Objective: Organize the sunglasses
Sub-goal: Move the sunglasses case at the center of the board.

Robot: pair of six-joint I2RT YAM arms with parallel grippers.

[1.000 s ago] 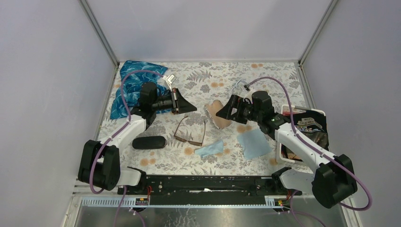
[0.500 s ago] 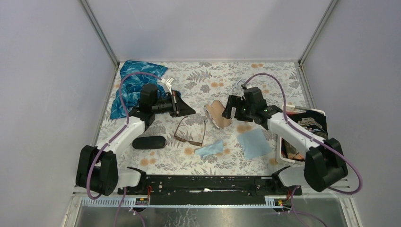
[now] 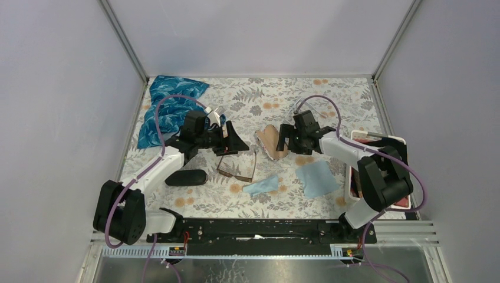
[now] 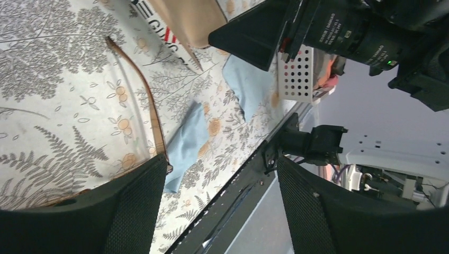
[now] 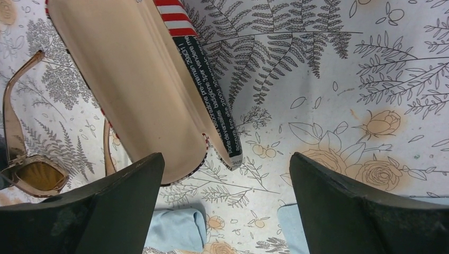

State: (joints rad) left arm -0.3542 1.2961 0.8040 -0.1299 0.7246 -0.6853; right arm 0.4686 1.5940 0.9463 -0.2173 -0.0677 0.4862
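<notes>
Both arms stretch inward toward the middle, wrists low. The left gripper faces right with its jaws spread and empty. The right gripper faces left, jaws wide, holding nothing.

tan case close on sunglasses' right, blue cloth near front, bare gap toward black case

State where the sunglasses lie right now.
In the top view the sunglasses lie mid-table, right of the black case and left of the small blue cloth.
</notes>
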